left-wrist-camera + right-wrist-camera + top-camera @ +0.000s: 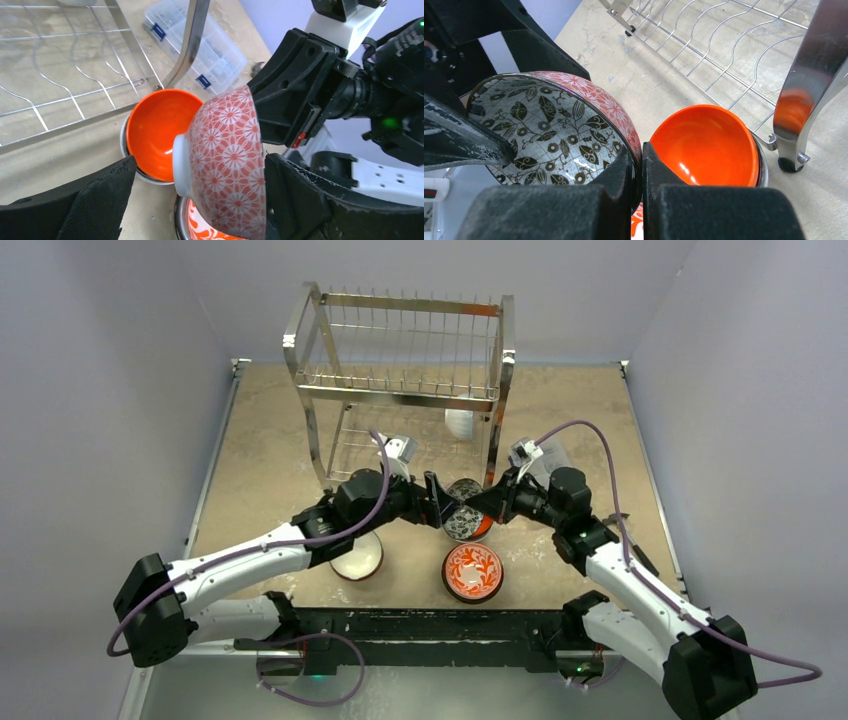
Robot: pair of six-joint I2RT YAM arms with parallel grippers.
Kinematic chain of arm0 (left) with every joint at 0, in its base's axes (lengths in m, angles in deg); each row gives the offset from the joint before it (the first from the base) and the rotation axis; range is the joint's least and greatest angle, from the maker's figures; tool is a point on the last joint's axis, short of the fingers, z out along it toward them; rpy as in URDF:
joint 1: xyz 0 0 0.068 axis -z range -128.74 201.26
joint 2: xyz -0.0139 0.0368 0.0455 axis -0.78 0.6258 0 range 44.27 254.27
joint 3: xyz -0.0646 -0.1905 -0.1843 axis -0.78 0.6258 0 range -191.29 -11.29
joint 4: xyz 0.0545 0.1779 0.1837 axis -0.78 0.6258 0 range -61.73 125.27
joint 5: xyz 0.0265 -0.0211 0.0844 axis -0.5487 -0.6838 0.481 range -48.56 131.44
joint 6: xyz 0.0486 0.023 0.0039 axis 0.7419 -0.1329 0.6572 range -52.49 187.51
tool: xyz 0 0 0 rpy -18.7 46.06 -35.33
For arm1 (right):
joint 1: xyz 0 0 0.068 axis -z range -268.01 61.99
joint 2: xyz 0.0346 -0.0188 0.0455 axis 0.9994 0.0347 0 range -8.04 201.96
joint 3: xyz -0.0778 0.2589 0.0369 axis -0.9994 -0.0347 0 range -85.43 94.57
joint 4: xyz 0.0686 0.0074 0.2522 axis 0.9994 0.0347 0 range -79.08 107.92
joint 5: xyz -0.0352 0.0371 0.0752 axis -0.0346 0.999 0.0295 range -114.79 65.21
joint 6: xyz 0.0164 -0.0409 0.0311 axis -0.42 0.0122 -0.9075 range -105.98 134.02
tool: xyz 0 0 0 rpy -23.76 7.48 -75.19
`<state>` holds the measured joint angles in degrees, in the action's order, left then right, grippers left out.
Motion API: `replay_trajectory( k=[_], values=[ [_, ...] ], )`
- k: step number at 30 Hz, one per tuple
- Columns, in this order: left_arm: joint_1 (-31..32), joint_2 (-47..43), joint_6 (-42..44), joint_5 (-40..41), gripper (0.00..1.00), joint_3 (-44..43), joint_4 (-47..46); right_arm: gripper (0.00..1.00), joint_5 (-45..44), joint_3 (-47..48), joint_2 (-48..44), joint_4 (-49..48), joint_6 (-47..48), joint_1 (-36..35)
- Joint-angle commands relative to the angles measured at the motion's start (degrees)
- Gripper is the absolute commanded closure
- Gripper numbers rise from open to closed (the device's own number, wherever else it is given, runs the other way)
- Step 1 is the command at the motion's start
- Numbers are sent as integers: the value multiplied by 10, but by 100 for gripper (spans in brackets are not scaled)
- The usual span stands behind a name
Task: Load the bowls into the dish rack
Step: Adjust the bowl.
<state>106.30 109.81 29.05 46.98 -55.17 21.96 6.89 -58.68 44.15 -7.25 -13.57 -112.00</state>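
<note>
Held bowl [549, 130]: red-and-white flower pattern outside, dark leaf pattern inside. It is off the table [270, 440], tipped on its side between the 2 grippers, in front of the dish rack [400, 360] and not in it

Right gripper [638, 156]: its 2 fingers [614, 185] are pressed together on the bowl's rim, 1 inside and 1 outside, with the wall pinched between the pads

Left gripper [199, 172]: fingers [100, 200] spread wide, 1 on each side of the same bowl. The finger on the foot side stands clear of it. The finger on the rim side lies close to it; contact cannot be confirmed

Just below and behind the held bowl, a glossy orange bowl [160, 130] sits upright on the table, just beside a near leg [804, 90] of the rack. A pale rim shows around its underside; what that belongs to cannot be told

Further out, per the top view:
- Orange-and-white bowl [472, 571], upright on the table, between the held bowl and the arm bases
- Brown-rimmed bowl [357, 558], pale inside, upright on the table, partly covered by the left forearm
- White bowl [460, 423], seen through the wires at the rack's right side; whether it sits on the lower tier or behind the rack cannot be told

A clear plastic box [200, 45] lies on the table beyond the rack leg, partly covered by the right gripper in the top view
</note>
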Motion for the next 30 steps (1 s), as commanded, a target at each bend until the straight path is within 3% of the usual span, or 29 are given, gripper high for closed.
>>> replay_trajectory(
  k=[1,4,7,15,24,27,30],
  values=[
    [-53,-23,-75,-158,3,48,-67,100,20,1,-8,-26,3,0],
    [-90,-24,-126,-235,2,87,-139,100,25,4,-2,-35,2,0],
    [-93,-14,-133,-262,2,100,-168,100,35,7,5,-44,-1,0],
    [-91,39,-162,-302,8,106,-249,100,43,8,14,-52,-5,0],
    [-87,63,-164,-313,15,104,-271,100,42,9,16,-47,-3,0],
    [-83,69,-154,-311,28,94,-254,100,39,13,18,-44,-2,0],
    [-84,70,-146,-302,51,88,-238,100,33,16,21,-40,1,1]
  ],
)
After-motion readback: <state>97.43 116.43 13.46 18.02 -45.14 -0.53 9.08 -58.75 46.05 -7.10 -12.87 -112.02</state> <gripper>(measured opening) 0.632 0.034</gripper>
